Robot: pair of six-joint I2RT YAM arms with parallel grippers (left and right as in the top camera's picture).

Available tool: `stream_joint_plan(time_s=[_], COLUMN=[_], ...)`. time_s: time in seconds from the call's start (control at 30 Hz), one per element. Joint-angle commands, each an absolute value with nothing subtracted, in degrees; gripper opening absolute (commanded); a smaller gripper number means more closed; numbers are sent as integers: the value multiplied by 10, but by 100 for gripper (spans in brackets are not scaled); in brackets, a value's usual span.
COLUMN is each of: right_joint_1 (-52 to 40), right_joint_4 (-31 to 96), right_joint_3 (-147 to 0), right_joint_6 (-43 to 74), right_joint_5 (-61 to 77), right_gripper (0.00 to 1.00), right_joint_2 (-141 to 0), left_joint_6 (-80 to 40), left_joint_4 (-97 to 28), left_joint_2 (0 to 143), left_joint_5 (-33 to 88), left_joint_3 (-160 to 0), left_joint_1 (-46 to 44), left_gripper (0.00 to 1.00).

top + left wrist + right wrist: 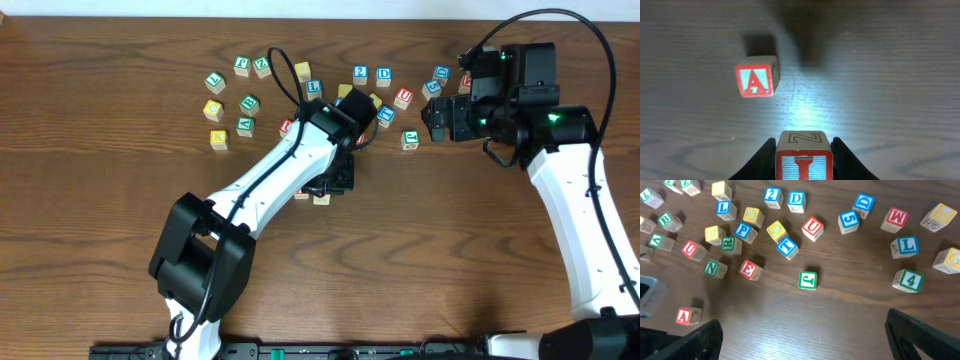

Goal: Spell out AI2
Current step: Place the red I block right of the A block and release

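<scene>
Squarely between left fingers (762, 162): I cube (804, 164)

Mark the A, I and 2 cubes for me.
A cube (755, 82), left wrist view, on its letter face.
I cube (804, 167), left wrist view, on its letter face.
2 cube (772, 194), right wrist view, on its letter face.

Robot arms (270, 180) (580, 215): two
Red A cube (755, 80): one
Red I cube (804, 162): one
Blue 2 cube (772, 196): one
Blue D cubes (796, 200) (864, 204): two
Blue L cubes (725, 209) (905, 246): two
Red U cubes (812, 227) (691, 250): two
Green J cube (808, 280): one
</scene>
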State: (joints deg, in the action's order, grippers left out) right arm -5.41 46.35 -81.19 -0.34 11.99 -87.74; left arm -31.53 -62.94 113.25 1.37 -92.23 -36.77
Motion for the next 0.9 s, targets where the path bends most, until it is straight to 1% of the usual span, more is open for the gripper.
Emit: stream_joint_plan(time_s=[0.0, 0.17, 0.4, 0.6, 0.87], right_joint_1=[-42, -20, -11, -12, -11], right_joint_4=[455, 443, 442, 442, 443], right_joint_3=[-809, -809, -809, -809, -808], right_joint_6=[-2, 16, 17, 17, 17], right_joint_5=[119, 120, 120, 120, 120], right_gripper=[99, 99, 99, 99, 99], right_joint_2=[-879, -879, -879, -879, -879], left_joint_6=[-338, -346, -346, -363, -363], left_joint_4=[-612, -562, -474, -450, -403], left_joint_2=[1132, 1132, 1132, 1132, 1132], left_joint_5=[11, 8, -35, -89, -98], left_joint_3=[-894, -856, -807, -797, -773], left_joint_1=[-370, -384, -397, -396, -396], left_gripper=[24, 24, 24, 24, 24])
